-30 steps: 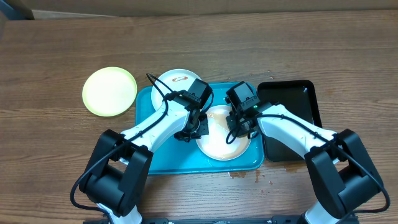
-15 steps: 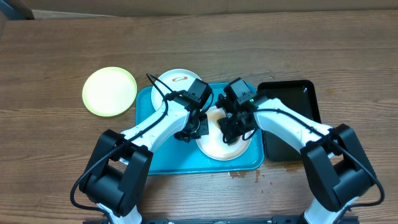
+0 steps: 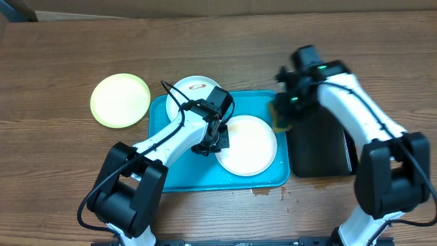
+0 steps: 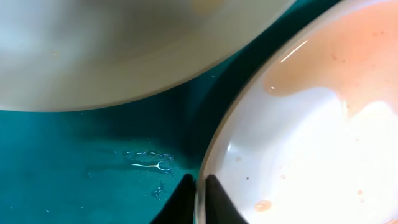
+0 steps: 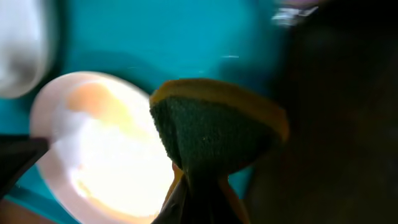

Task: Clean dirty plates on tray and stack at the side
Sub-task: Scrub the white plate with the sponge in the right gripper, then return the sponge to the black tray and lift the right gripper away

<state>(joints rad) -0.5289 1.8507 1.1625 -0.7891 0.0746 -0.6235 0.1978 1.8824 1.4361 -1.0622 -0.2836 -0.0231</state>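
Note:
A white plate (image 3: 247, 145) (image 4: 311, 143) lies on the turquoise tray (image 3: 177, 171), wet with a faint pinkish film. My left gripper (image 3: 217, 141) (image 4: 199, 186) is shut on its left rim, one finger on each side. A second white plate (image 3: 194, 89) with a brown smear rests over the tray's back-left rim. A yellow-green plate (image 3: 120, 100) sits on the table to the left. My right gripper (image 3: 282, 117) (image 5: 199, 186) is shut on a green and yellow sponge (image 5: 214, 134), raised over the tray's right edge, apart from the plate (image 5: 106, 149).
A black tray (image 3: 317, 150) (image 5: 336, 124) lies right of the turquoise one. Small brown drops (image 3: 263, 191) mark the wood in front of the tray. Bare table stretches behind and to the far left.
My right gripper has lifted the sponge off the white plate and swung right and back, to the black tray's edge. The left arm has kept its place on the rim.

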